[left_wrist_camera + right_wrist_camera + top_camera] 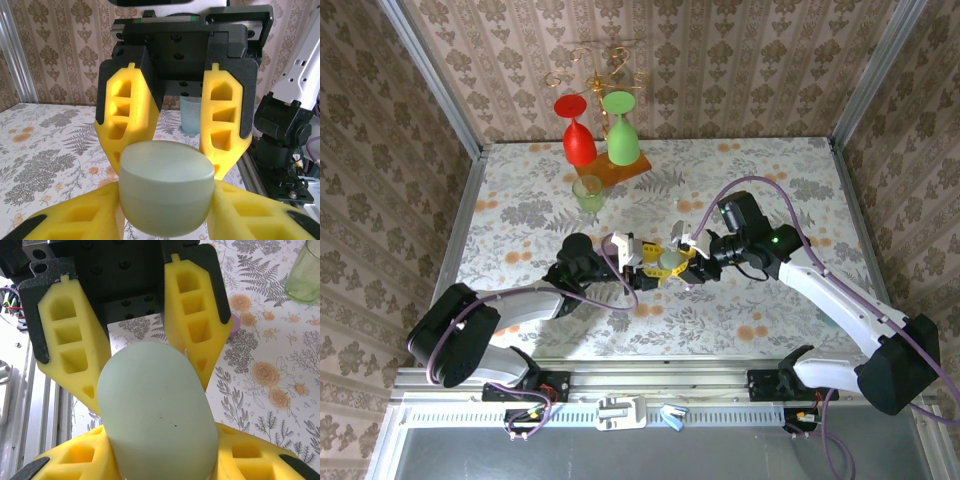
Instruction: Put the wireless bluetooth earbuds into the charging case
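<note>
A mint-green oval charging case (669,262) is held above the middle of the table between both grippers, with its lid closed. My left gripper (660,266) comes in from the left. In the left wrist view its yellow fingers (75,220) press the case (165,180) from both sides. My right gripper (678,257) comes in from the right and is shut on the same case (155,410), its fingers (250,455) against the case's sides. The earbuds are hidden. A small lilac thing (234,324) peeks out behind the left gripper's finger; I cannot tell what it is.
An upturned red glass (579,135) and green glass (621,130) hang above an orange base (620,170) at the back, from a gold rack (600,55). A small green cup (588,192) stands just in front of them. Patterned walls enclose the floral table (770,170).
</note>
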Tool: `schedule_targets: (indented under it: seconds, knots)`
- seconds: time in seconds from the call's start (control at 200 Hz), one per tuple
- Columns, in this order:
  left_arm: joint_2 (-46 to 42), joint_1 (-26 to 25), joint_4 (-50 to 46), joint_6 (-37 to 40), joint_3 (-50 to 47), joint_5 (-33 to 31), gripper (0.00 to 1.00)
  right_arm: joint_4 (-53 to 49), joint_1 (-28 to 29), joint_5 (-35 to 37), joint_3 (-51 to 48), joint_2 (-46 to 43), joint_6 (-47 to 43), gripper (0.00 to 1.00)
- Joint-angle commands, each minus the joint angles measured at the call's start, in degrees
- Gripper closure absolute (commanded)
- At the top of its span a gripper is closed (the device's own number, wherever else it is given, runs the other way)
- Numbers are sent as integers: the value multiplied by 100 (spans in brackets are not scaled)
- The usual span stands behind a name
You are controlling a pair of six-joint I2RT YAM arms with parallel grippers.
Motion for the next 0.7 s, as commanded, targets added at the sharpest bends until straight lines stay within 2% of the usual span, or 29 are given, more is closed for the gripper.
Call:
schedule_targets:
  seconds: [0.0, 0.18, 0.36, 0.45, 0.695]
  knots:
    - [-104, -28, 81, 11, 216, 94, 62, 30, 23, -330, -34, -129, 65, 81]
    - [-100, -28, 116, -33, 216, 154, 72, 109, 23, -390, -71, -137, 114, 78]
    - [-117, -30, 161, -73, 181, 149, 77, 306, 17, -348, -107, -151, 131, 71]
    - [-141, -23, 196, -96, 129, 64, 77, 399, 15, -330, -163, -176, 161, 60]
    - [-161, 110, 480, -365, -2, 32, 77, 642, -90, -329, -324, -297, 238, 42]
